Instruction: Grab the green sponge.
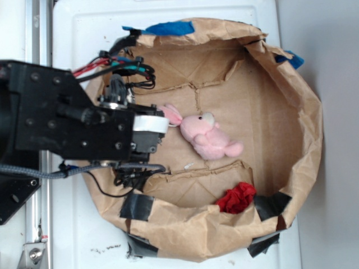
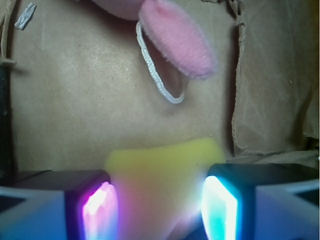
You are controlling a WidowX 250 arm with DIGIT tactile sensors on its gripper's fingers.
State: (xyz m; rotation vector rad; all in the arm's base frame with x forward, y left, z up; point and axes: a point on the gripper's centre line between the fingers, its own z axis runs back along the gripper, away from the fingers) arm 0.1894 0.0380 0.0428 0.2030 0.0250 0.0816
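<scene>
We are bracketing the green sponge point(image 2: 162, 175) between our jaws, which look parted on either side, not yet clamped; the pink rabbit point(image 2: 175, 42) lies beyond them, so squeezing and lifting remain

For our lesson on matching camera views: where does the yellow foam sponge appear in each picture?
Exterior: not visible; the black arm covers that spot in the brown paper basin.
Wrist: yellow foam sponge at bottom centre, blurred, between the glowing fingers.
Shared landmark: the pink plush rabbit, whose ear tops the wrist view.
</scene>
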